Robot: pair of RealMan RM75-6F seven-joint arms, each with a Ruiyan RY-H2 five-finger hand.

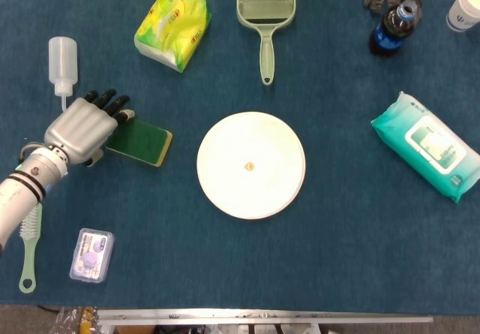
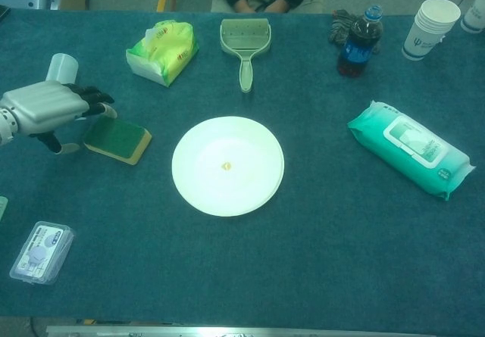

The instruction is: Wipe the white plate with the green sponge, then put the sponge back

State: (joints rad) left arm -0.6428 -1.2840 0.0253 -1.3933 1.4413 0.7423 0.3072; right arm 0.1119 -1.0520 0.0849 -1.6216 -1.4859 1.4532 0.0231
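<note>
The green sponge [image 1: 142, 140] [image 2: 117, 138] with a yellow underside lies flat on the blue cloth, left of the white plate [image 1: 251, 165] [image 2: 227, 165]. The plate has a small tan speck at its centre. My left hand [image 1: 79, 127] [image 2: 45, 108] hovers at the sponge's left end with its dark fingers spread and holds nothing. Its fingertips [image 1: 120, 109] sit right by the sponge's far-left corner; I cannot tell whether they touch it. My right hand shows in neither view.
A squeeze bottle [image 1: 62, 60] stands just behind the left hand. A yellow tissue pack [image 1: 172, 26], a green scoop [image 1: 265, 19] and a cola bottle [image 1: 394, 26] line the back. A wet-wipes pack [image 1: 425, 145] lies right. A brush [image 1: 28, 248] and small box [image 1: 91, 254] lie front left.
</note>
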